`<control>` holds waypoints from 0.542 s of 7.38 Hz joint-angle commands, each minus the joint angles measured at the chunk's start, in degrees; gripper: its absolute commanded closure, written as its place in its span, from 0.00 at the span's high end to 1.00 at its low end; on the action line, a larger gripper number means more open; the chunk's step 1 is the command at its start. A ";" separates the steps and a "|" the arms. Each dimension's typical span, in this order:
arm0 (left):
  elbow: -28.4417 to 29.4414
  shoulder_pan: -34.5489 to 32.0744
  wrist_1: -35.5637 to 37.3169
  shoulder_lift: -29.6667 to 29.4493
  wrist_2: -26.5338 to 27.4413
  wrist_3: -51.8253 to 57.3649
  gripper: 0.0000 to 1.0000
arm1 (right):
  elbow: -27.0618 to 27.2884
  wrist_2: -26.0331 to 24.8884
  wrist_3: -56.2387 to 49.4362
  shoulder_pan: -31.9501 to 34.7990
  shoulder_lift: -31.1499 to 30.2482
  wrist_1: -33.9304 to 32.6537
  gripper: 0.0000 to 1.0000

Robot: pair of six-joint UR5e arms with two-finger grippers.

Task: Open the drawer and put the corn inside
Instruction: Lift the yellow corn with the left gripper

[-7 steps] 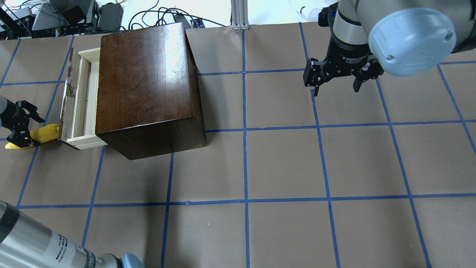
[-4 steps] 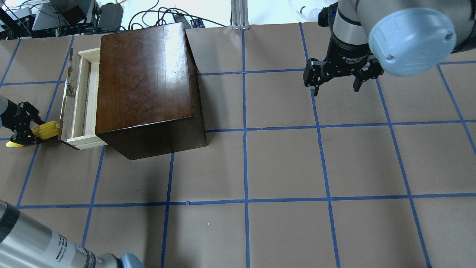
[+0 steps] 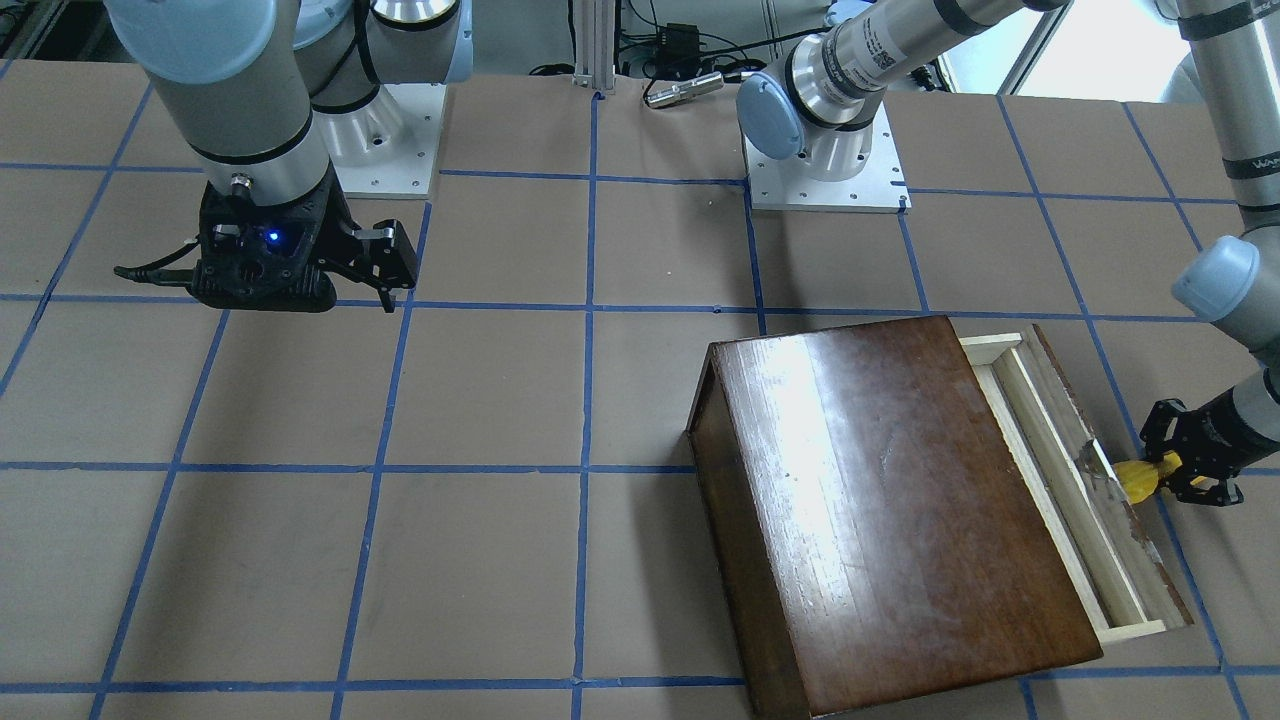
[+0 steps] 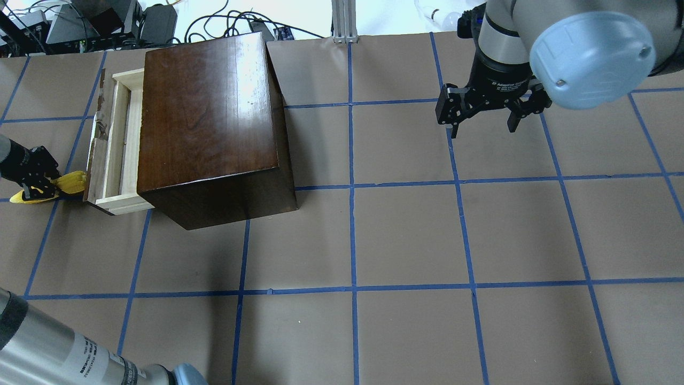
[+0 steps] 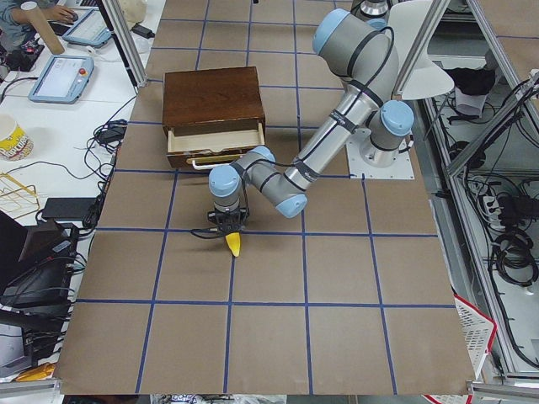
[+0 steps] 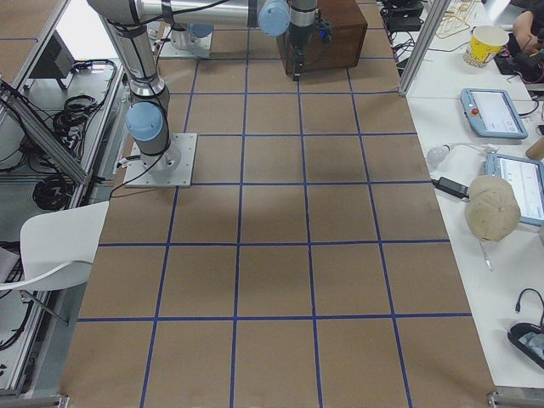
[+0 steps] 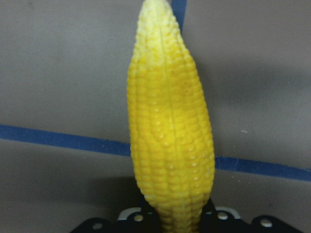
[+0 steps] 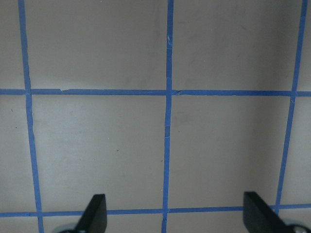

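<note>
The corn [image 4: 74,182] was partly hidden by the left gripper [image 4: 41,186], the drawer [image 4: 113,149] largely by the box [image 4: 208,117].

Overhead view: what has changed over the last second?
The left gripper, now closing on the corn, has edged slightly away from the robot, beside the open drawer. Drawer, box and open right gripper stayed put.

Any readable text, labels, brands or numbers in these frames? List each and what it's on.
"Adaptive": white print on the black collar above the right claw; the rest of that line is blurred.
"WA": cut off at the frame edge, on the left arm.
Sticker on the same arm's tube: too small to read.
Nothing else is legible.
</note>
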 commanded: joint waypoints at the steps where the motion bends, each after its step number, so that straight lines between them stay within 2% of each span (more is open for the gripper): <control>1: 0.31 -0.06 -0.21 1.36 0.07 -0.12 0.00 | 0.00 0.01 0.00 0.00 0.00 -0.09 1.00; 4: 4.34 -0.50 -5.99 4.69 0.16 -0.03 0.00 | 0.00 0.01 0.00 0.00 0.00 0.00 1.00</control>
